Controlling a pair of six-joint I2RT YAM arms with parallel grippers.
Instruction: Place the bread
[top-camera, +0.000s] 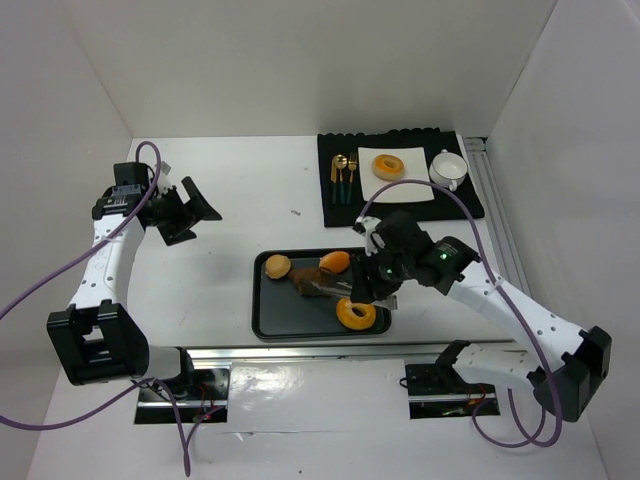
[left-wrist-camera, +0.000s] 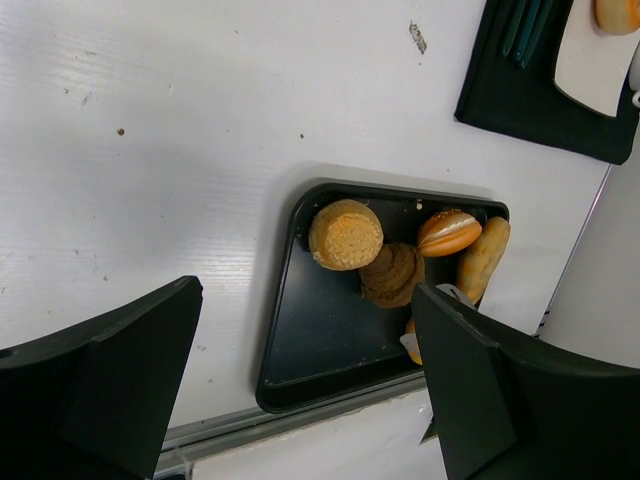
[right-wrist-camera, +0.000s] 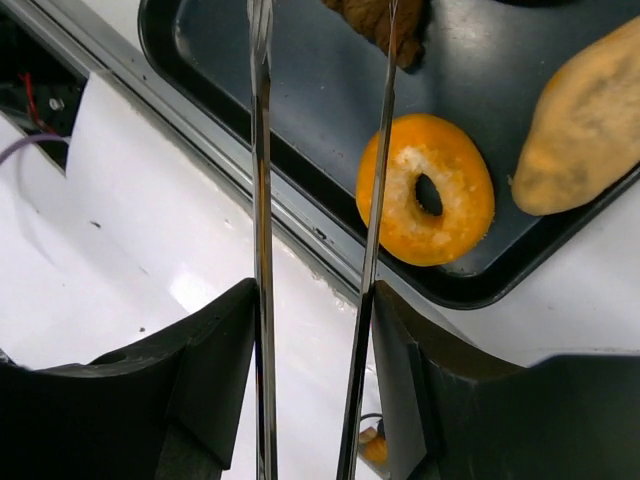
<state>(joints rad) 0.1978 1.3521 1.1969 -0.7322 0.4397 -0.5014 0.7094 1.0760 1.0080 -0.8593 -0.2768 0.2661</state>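
Note:
A black tray (top-camera: 262, 322) holds a round tan bun (top-camera: 277, 266), a brown bread (top-camera: 308, 279), an orange-topped bun (top-camera: 335, 261) and an orange ring doughnut (top-camera: 355, 314). My right gripper (top-camera: 378, 288) holds metal tongs (right-wrist-camera: 259, 200), whose two blades reach over the tray (right-wrist-camera: 300, 100) to the brown bread (right-wrist-camera: 385, 22). The ring doughnut (right-wrist-camera: 427, 202) and a long roll (right-wrist-camera: 585, 125) lie to the tongs' right. My left gripper (top-camera: 192, 208) is open and empty, high over the table's left. Its view shows the tray (left-wrist-camera: 275, 380) and breads.
A black mat (top-camera: 470, 205) at the back right carries a white plate (top-camera: 420, 185) with another doughnut (top-camera: 390, 165), a white cup (top-camera: 448, 170) and gold cutlery (top-camera: 343, 178). A metal rail (top-camera: 300, 352) runs along the table's near edge, just below the tray.

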